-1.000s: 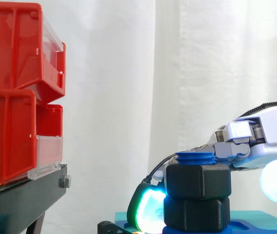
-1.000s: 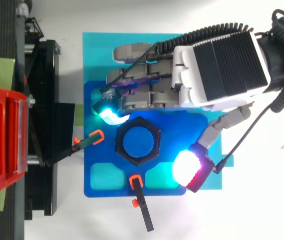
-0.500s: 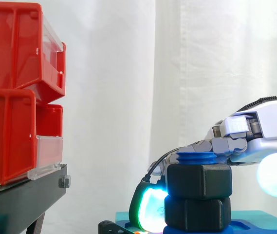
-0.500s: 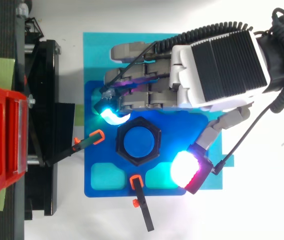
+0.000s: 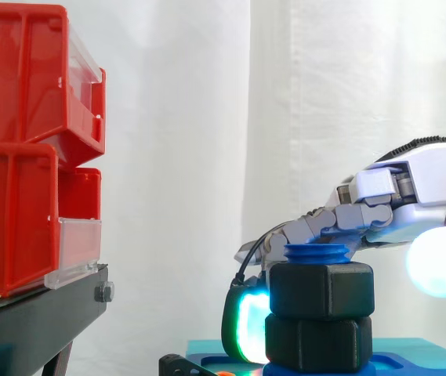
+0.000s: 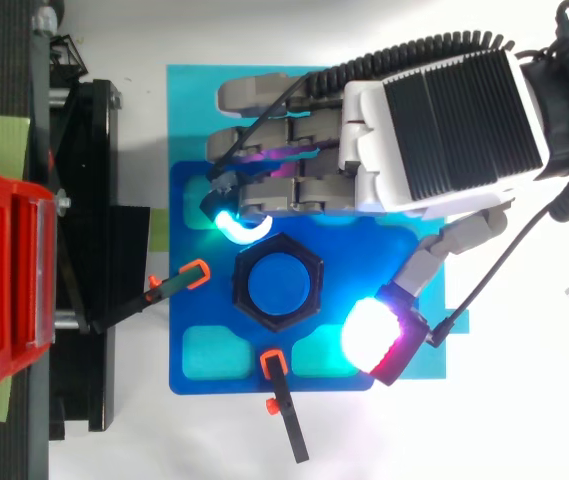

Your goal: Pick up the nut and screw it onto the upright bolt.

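Note:
A blue upright bolt stands in a blue base; its threaded top pokes out above two black hex nuts stacked on it, the upper nut on the lower nut. My hand hovers beside the bolt, palm down. Its fingers reach down past the nut's far side, with a cyan-green pad glowing close to a nut corner. The thumb, with a white-red glowing pad, hangs apart on the other side. The fingers are relaxed and nothing is pinched.
The blue base lies on a teal mat. Two orange-tipped black clamps hold the base at its left and front edges. Red bins sit on a black stand to the left.
The hand has risen a little and closed slightly; in the side view its fingers now arch higher over the bolt top. The nuts and bolt have not moved.

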You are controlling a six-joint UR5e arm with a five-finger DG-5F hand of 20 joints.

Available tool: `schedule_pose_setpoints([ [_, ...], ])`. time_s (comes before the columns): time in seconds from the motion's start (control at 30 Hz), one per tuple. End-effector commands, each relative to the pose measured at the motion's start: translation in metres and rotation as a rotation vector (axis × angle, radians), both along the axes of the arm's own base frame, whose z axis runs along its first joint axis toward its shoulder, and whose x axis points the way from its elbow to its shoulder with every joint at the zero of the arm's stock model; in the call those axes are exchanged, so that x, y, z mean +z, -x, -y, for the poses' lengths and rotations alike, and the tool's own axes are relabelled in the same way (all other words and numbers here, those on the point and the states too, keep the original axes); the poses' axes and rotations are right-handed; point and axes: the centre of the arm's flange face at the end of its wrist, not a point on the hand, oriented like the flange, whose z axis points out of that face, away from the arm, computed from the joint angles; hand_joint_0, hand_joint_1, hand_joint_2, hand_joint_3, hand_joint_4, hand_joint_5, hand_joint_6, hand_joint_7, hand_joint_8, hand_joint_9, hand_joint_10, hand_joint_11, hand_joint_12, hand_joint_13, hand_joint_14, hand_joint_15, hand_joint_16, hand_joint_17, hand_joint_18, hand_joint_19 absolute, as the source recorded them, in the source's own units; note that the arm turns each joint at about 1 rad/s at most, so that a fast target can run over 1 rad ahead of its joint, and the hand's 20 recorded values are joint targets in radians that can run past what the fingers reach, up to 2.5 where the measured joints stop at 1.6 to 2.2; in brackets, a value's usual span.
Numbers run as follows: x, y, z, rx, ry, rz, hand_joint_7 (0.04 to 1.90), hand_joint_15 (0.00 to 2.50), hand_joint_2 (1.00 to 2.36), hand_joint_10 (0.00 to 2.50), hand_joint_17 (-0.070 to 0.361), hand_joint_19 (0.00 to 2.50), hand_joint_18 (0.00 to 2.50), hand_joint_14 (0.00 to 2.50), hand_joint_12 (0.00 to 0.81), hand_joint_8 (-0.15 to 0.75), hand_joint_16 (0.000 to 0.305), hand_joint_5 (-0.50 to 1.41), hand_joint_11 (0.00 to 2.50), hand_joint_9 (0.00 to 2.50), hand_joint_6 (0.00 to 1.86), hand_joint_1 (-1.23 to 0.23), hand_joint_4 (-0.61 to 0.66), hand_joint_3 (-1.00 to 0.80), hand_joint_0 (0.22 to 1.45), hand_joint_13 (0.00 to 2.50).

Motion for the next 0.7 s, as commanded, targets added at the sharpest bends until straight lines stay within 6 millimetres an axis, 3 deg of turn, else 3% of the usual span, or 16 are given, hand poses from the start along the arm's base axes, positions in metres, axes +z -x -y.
schedule_pose_setpoints([
  [0.0, 0.004, 0.001, 0.001, 0.002, 0.023, -0.019, 1.16, 0.0, 1.0, 0.0, 0.102, 0.0, 0.0, 0.0, 0.361, 0.301, 0.045, -0.07, 0.0, 0.72, 0.5, -0.2, 0.25, -0.5, 0.39, 0.29],
  [0.33, 0.013, -0.002, 0.003, -0.001, 0.032, -0.007, 1.16, 0.0, 1.0, 0.0, 0.1, 0.0, 0.0, 0.0, 0.359, 0.298, 0.045, -0.07, 0.0, 0.72, 0.5, -0.21, 0.25, -0.5, 0.4, 0.28],
  [0.67, 0.027, -0.004, 0.009, 0.009, 0.033, -0.001, 1.02, 0.0, 1.0, 0.0, 0.101, 0.0, 0.0, 0.0, 0.36, 0.297, 0.045, -0.09, 0.0, 0.72, 0.5, -0.21, 0.28, -0.5, 0.39, 0.28],
])
